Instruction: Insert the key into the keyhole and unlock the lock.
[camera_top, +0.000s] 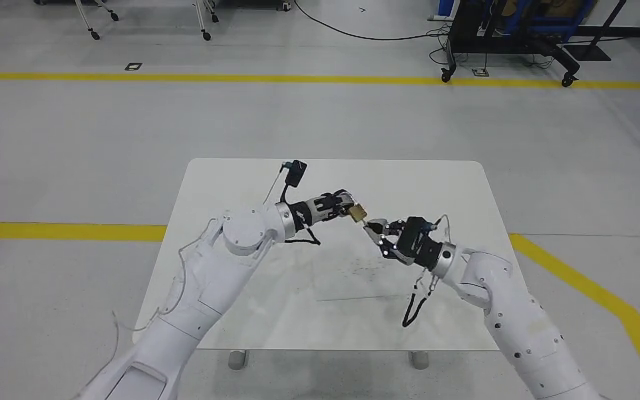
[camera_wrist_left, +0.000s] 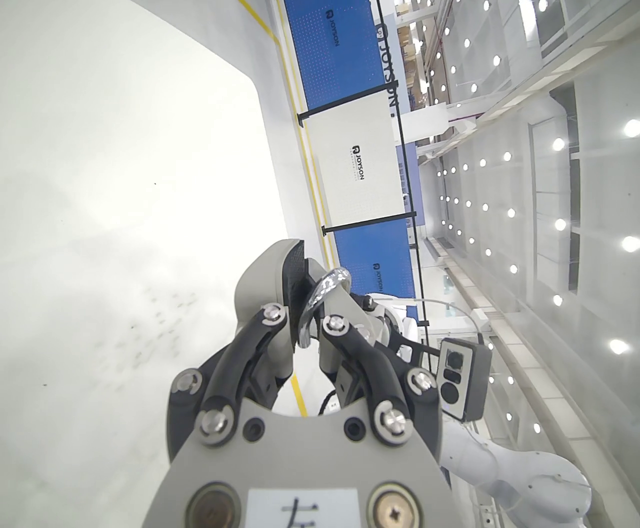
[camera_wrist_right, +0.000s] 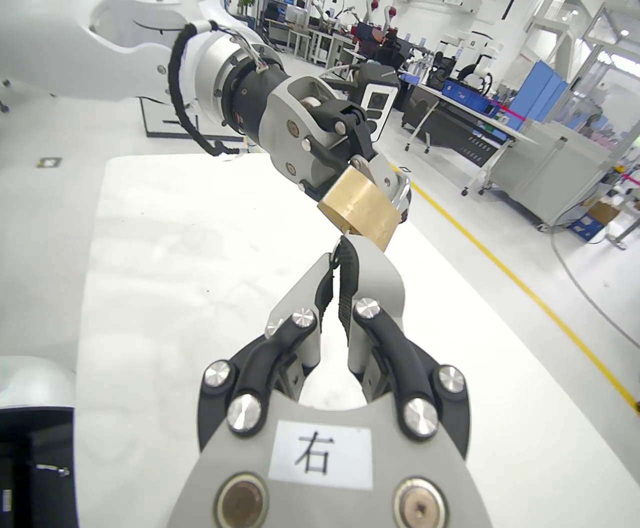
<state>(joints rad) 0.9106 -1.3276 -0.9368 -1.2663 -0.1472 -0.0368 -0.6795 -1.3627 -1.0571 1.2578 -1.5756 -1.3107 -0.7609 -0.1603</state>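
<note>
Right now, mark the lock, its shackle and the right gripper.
lock (camera_wrist_right: 361, 207): right wrist view, middle of the brass body.
shackle (camera_wrist_left: 320, 295): left wrist view, the silver bend.
right gripper (camera_wrist_right: 344, 249): right wrist view, midway between its fingertips.

White table (camera_top: 420, 190), yellow floor line (camera_top: 300, 77)

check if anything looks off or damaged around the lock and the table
Nothing stands out. The lock is held off the table by its shackle in the left gripper, body intact, with the shut right gripper at its bottom face. The table has faint dark scuffs.
</note>
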